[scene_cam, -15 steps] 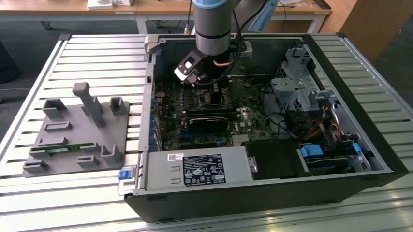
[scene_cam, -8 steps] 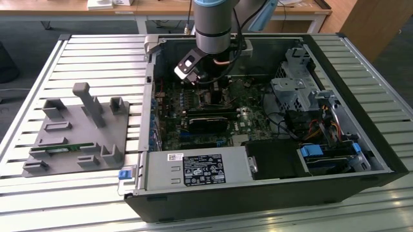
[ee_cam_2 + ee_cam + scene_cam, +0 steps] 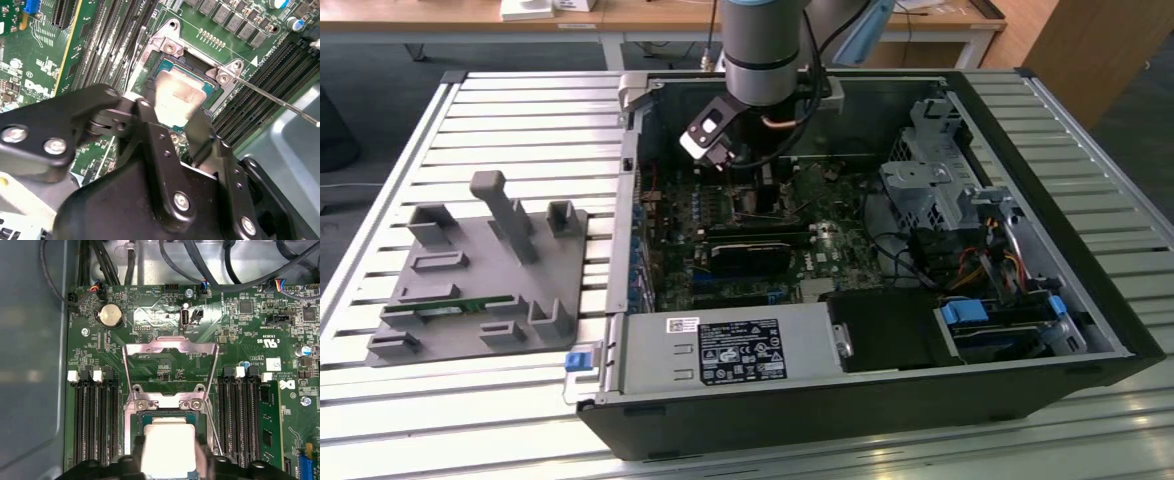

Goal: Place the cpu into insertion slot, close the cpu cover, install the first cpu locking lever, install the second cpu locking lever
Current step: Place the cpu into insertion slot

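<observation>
gripper [image 3: 169, 452] open around cpu [image 3: 167, 437] by two opposite edges, cpu down at insertion slot [image 3: 167, 401] in green board, full seating unclear, cpu cover [image 3: 170, 342] swung open off slot, lever rod [image 3: 270, 97] sticking out free, arm [image 3: 761, 40] reaching into open PC case [image 3: 854, 410]

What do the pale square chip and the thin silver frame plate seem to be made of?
The small pale square cpu chip: likely metal, matte silvery-beige face with soft glare. The thin silver square cpu cover frame: probably stamped sheet metal, bright, thin edges catching light.
</observation>
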Robot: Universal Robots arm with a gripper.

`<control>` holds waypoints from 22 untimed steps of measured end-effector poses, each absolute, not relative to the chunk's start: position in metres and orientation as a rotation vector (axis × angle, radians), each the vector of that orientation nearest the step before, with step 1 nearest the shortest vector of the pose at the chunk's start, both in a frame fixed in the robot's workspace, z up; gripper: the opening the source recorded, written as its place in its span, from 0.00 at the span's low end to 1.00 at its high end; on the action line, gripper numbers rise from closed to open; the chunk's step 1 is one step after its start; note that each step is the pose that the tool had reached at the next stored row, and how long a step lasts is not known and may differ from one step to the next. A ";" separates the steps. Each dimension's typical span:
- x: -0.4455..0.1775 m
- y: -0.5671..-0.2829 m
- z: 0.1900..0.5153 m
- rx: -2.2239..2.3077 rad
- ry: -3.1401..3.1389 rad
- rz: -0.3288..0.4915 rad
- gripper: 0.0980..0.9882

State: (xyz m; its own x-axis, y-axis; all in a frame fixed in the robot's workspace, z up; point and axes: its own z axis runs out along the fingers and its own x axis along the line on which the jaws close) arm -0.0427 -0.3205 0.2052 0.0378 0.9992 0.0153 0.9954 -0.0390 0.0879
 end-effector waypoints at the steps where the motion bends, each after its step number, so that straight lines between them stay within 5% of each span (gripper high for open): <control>1: -0.043 -0.320 0.206 2.225 2.141 0.111 0.41; 10: -0.041 -0.320 0.211 2.233 2.148 0.095 0.02; 22: -0.041 -0.320 0.220 2.235 2.150 0.089 0.01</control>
